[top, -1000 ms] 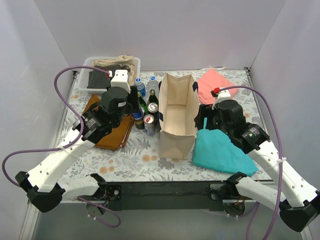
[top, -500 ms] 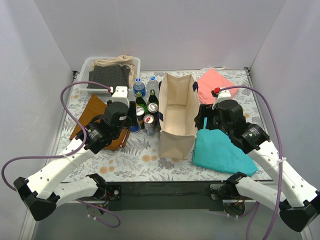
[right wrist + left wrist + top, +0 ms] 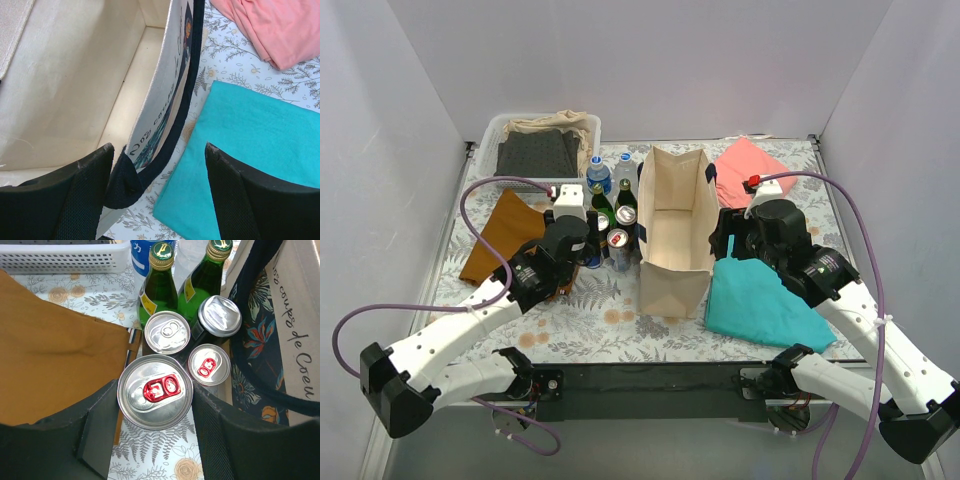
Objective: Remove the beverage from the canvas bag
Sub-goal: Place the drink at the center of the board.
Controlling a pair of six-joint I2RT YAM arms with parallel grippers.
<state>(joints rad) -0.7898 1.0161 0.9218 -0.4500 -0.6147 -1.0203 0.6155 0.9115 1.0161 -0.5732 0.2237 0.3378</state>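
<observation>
**Overhead and wrist views.** The canvas bag [image 3: 672, 275] is shown standing upright and open at the centre of the flowered table [image 3: 620, 320], between the two arms. The left gripper [image 3: 591, 244] is placed just left of the bag, among a cluster of drinks. In the left wrist view its fingers [image 3: 95, 440] are seen closed against both sides of a red-tabbed beverage can [image 3: 155, 391]. The can is thus held outside the bag, at the centre of that frame; whether it rests on the table cannot be told. Above it in the frame, a silver can [image 3: 166, 332], a small red-tabbed can [image 3: 209, 364], a dark can [image 3: 219, 316] and two green bottles [image 3: 159, 285] are grouped beside the bag's printed wall. An orange-brown cloth [image 3: 50, 340] fills the left of the frame, and a white basket [image 3: 60, 260] lies along the top edge. The right gripper [image 3: 157, 190] is shown spread wide, with the bag's wall and navy handle [image 3: 192, 75] between its fingers. A teal cloth [image 3: 260, 150] lies at lower right and a pink cloth [image 3: 270, 30] at upper right.
</observation>
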